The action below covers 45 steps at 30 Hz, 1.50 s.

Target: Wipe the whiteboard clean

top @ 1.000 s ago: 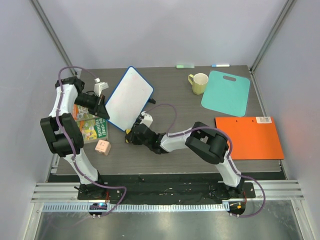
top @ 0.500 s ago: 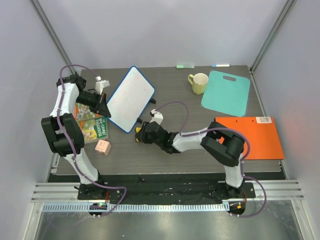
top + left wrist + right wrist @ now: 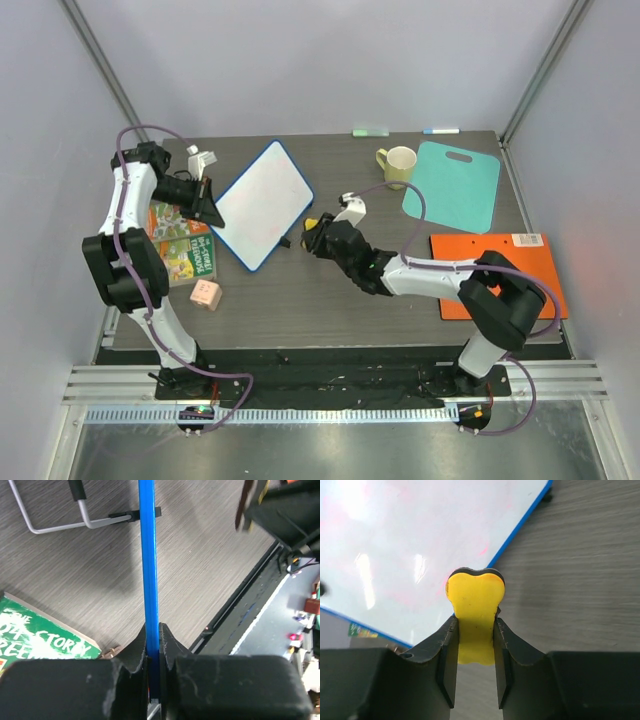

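Observation:
The whiteboard (image 3: 262,203) is white with a thin blue rim and is held tilted above the table's left middle. My left gripper (image 3: 210,213) is shut on its left edge; the left wrist view shows the blue rim (image 3: 148,560) edge-on between the jaws. My right gripper (image 3: 318,232) is shut on a yellow eraser (image 3: 475,607) with a black underside, just off the board's right edge. In the right wrist view the board (image 3: 410,545) shows faint pink smears.
A yellow mug (image 3: 398,166) and a teal cutting board (image 3: 453,185) lie at the back right. An orange folder (image 3: 500,274) lies at the right. A green book (image 3: 180,250) and a small pink block (image 3: 206,294) lie at the left.
My right gripper with the eraser has moved right and back, from under the board's near corner to its right edge. The left gripper has swung the board slightly, lowering its tilt.

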Available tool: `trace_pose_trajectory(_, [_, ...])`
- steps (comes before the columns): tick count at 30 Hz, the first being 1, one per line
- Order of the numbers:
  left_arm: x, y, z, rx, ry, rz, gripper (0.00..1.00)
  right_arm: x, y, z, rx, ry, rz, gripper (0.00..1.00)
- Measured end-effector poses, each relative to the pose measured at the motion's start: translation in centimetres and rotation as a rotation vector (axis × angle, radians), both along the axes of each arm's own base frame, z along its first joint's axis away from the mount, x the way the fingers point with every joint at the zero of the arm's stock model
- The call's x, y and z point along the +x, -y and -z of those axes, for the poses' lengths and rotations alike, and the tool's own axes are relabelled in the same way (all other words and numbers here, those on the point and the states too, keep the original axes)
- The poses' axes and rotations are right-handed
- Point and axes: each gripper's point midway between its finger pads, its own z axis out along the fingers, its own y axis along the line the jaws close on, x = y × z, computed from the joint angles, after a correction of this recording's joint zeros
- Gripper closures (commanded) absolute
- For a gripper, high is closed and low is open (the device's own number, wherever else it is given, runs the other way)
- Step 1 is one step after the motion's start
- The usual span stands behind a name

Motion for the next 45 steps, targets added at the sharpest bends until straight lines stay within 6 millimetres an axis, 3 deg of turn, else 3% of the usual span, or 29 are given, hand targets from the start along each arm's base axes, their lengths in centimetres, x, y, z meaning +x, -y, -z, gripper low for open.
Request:
trace_pose_trajectory(3, [-0.1, 0.1, -0.1, -0.009, -0.019, -0.018, 1.00, 2.1, 1.5, 0.8, -0.033, 0.010, 0.065, 0.99])
trace_pose_trajectory(5, [-0.1, 0.2, -0.2, -0.013, -0.025, -0.024, 1.00, 3.4, 1.2, 1.5, -0.053, 0.016, 0.088, 0.99])
trace_pose_trajectory(10, [-0.1, 0.3, -0.3, -0.020, -0.036, -0.036, 1.00, 6.6, -2.6, 4.0, -0.061, 0.026, 0.085, 0.99])
trace_pose_trajectory(14, [0.1, 0.3, -0.2, -0.026, -0.036, -0.050, 1.00, 7.9, -4.2, 5.6, -0.063, 0.025, 0.086, 0.99])
trace_pose_trajectory(20, [0.2, 0.3, 0.2, -0.026, -0.028, -0.055, 1.00, 9.6, -6.3, 4.7, -0.025, 0.054, 0.084, 0.99])
trace_pose_trajectory(31, [0.4, -0.4, 0.2, -0.024, -0.039, -0.089, 1.00, 9.5, -7.8, 5.1, 0.004, 0.055, 0.073, 0.99])
trace_pose_trajectory(45, [0.7, -0.7, 0.1, -0.025, -0.034, -0.102, 1.00, 6.4, -9.7, 5.4, 0.086, 0.065, 0.071, 0.99])
